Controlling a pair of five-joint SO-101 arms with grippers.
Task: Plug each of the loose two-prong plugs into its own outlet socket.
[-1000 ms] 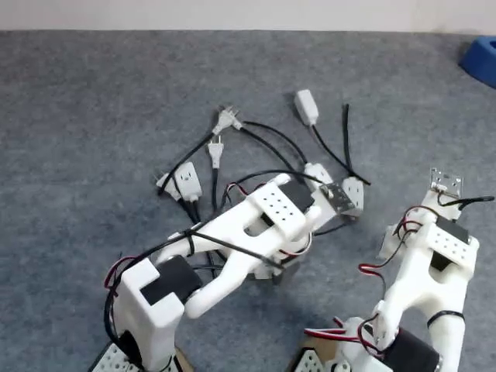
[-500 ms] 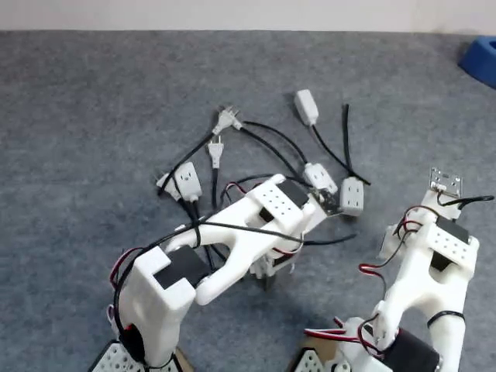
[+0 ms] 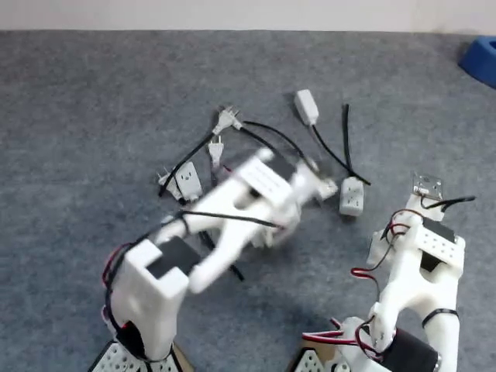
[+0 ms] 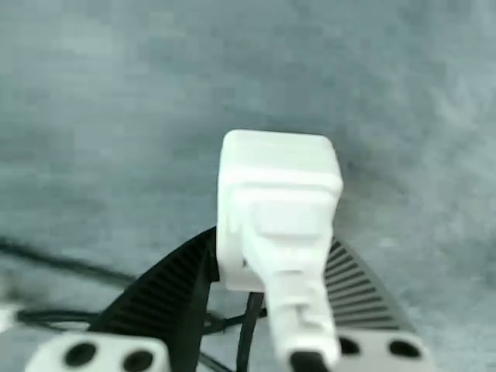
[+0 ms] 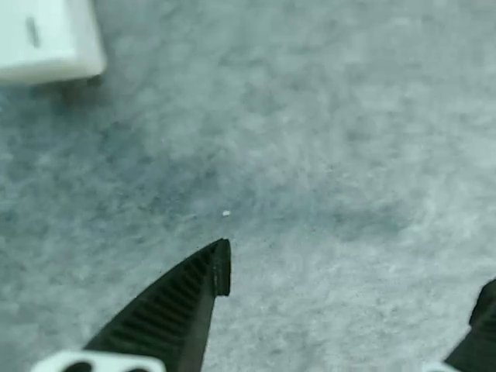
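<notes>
A white socket block (image 4: 279,194) (cord (image 4: 249,329) trailing) is pinched inside the left gripper (image 4: 275,248); the right gripper (image 5: 353,283) is spread, carpet (image 5: 310,116) beneath it.

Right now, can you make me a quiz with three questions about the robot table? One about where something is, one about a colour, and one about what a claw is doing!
1. Where is the blue thing?
A. At the far right corner of the carpet.
B. In a gripper.
C. Under an arm.

2. What colour are the cords?
A. Green.
B. Black.
C. Yellow.

3. What is the left gripper doing?
A. Open and empty.
B. Shut on a blue block.
C. Shut on a white socket.

Answers: 1 A, the blue thing sits at the high view's far right edge, apart from everything else. 2 B, the cords lie black on the grey carpet. 3 C, the left gripper has a finger on each side of the white socket.
</notes>
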